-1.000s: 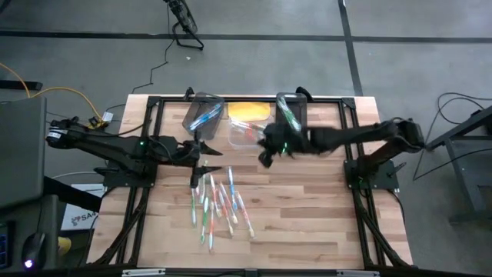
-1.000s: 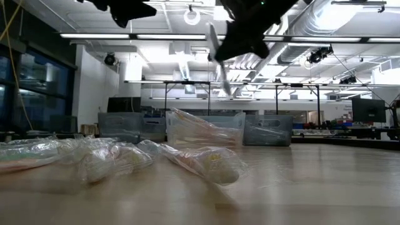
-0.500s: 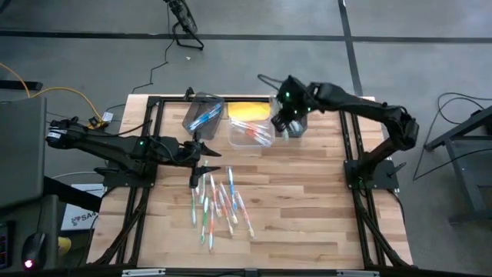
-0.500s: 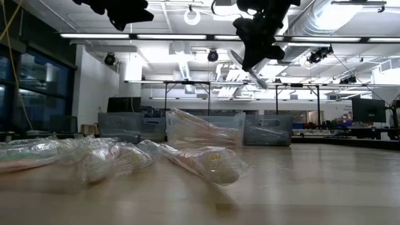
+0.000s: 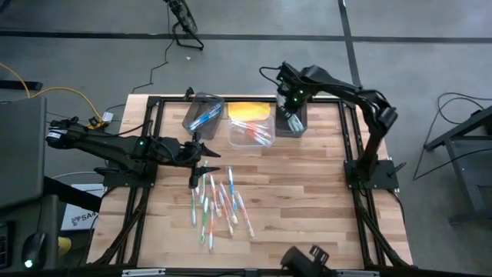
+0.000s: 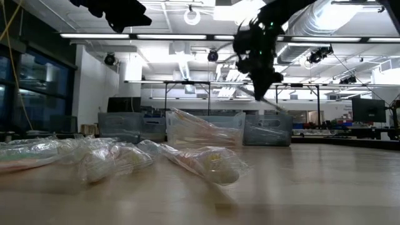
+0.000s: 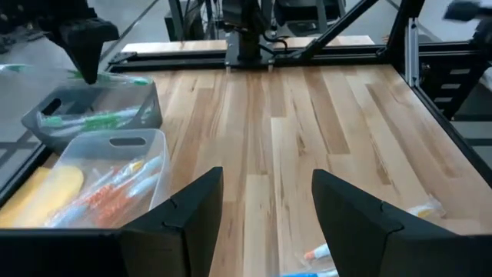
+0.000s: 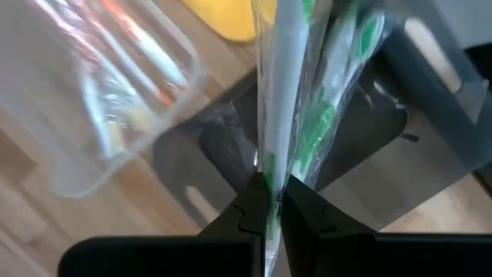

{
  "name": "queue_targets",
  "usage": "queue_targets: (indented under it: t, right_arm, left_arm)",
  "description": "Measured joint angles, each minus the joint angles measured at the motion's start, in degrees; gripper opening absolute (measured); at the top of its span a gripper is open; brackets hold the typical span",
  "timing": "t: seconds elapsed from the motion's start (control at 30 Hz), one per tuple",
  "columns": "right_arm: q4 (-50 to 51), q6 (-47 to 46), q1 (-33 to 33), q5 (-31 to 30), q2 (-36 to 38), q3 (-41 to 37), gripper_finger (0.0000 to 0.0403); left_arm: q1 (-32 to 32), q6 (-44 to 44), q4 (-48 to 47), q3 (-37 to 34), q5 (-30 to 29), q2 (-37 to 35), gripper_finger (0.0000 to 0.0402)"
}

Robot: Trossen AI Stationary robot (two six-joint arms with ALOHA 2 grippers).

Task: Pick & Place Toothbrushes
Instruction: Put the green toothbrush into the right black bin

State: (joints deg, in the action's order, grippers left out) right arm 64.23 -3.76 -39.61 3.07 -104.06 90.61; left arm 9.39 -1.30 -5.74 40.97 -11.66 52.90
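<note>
Right gripper (image 8: 269,211): clamped on wrapped green toothbrush (image 8: 280,92), lower end cut off, above dark bin (image 5: 292,121); left gripper (image 7: 265,223): fingers apart, over loose toothbrushes (image 5: 219,201)

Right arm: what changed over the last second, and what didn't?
The right gripper, shut on a wrapped green toothbrush, swung from mid-table, beside the clear bin, toward the table's far edge. It now hangs over the dark bin, which holds other green brushes. Nothing released. Unchanged: the left gripper open by the loose toothbrushes, which lie as before, as do all the bins.
</note>
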Motion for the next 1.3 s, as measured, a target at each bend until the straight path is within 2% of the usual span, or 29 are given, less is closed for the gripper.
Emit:
queue_targets:
  t: [0.4, 0.73, 1.0, 1.17, 1.3]
  right_arm:
    - [-1.81, 0.34, -3.98, 0.53, -8.45, 0.09, 0.0012]
    - [-0.57, -5.20, -6.38, 4.82, -8.93, 0.09, 0.0013]
    - [-0.61, -5.06, -7.83, 6.26, -8.93, 0.09, 0.0013]
    - [0.15, -5.04, -7.74, 6.44, -10.62, 0.05, 0.0013]
    - [0.72, -5.34, -7.63, 3.99, -11.62, 0.04, 0.0017]
  left_arm:
    - [0.00, -0.53, -0.85, 0.00, 0.00, 0.00, 0.0193]
    - [0.00, -0.64, -0.87, 0.00, 0.00, 0.00, 0.0193]
    - [0.00, -0.67, -0.85, 0.00, 0.02, 0.00, 0.0193]
    - [0.00, -0.78, -0.85, 0.00, 0.02, 0.00, 0.0193]
    - [0.00, -1.78, -0.83, 0.00, 0.07, 0.00, 0.0193]
